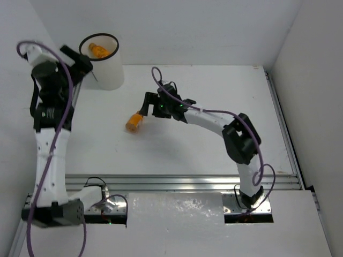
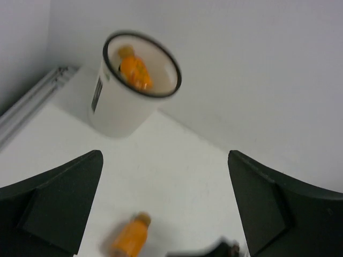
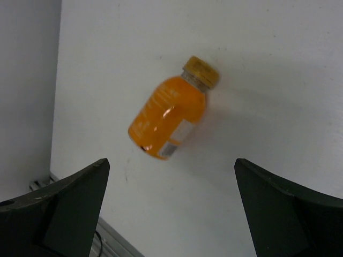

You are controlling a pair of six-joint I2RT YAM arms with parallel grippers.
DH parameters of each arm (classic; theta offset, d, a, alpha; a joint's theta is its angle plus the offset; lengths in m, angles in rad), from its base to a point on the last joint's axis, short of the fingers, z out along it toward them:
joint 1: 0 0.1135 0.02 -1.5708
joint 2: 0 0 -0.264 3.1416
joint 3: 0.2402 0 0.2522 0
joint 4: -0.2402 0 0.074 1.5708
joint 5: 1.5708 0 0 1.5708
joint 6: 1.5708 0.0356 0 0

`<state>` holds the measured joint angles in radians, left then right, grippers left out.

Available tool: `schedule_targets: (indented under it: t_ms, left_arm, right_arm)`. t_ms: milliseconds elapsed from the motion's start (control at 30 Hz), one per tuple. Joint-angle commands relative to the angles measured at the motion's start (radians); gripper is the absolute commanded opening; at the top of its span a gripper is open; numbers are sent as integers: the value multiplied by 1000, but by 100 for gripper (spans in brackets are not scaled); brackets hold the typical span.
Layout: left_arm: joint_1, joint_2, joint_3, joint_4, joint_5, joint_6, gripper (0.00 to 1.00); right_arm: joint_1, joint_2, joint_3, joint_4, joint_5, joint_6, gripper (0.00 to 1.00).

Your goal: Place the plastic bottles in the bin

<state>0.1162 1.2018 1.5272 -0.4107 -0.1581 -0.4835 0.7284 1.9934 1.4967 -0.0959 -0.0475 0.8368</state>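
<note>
The only bottle (image 3: 171, 110) seen on the table (image 1: 214, 144) lies on its side, with the right gripper (image 1: 150, 106) hung just above and beside it, jaws spread wide and nothing held. Because the body is round and glossy, it could be rolled away if one finger is landed before the other. If it is pinched near the cap rather than across the middle, it may be pivoted out of the grasp. The left gripper (image 1: 81, 63) is likewise wide open and empty, high above the table and well clear of the bin (image 1: 110, 75). The bin is tall and, judged by its look, light, so it could be tipped by a careless swing of that arm, and a second bottle (image 1: 98, 51) already lies inside. A clash of the arms is also to be feared if the right arm is brought to the rim while the left one is on that side. The bin is set in the far left corner, hemmed by the back wall (image 1: 187, 27). Bare table is left between bottle and bin – the freest path – and the right rail (image 1: 276, 112) is well apart.
</note>
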Motion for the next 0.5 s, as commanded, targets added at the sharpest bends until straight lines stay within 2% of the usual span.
schedule_targets:
  t_ms: [0,100,133,233,300,400,467]
  left_arm:
    - [-7,-85,-200,-49,138,-23,100]
    - [-15,-181,-259,-106,147,45,100]
    - [-15,-200,-265,-114,140,74,100]
    - [-18,-258,-277,-148,88,118,100]
    - [-23,-265,-294,-146,68,125,100]
    - [-26,-269,-357,-111,112,120,100]
    - [-26,-252,-404,-89,136,123,100]
  right_arm:
    - [29,156,204,-168,106,191,99]
    - [49,299,475,-301,72,160,99]
    - [54,380,531,-321,64,147,99]
    - [63,487,683,-373,55,139,99]
    - [66,502,671,-367,37,137,99]
    - [71,507,614,-344,20,127,97]
    - [71,469,542,-325,21,102,81]
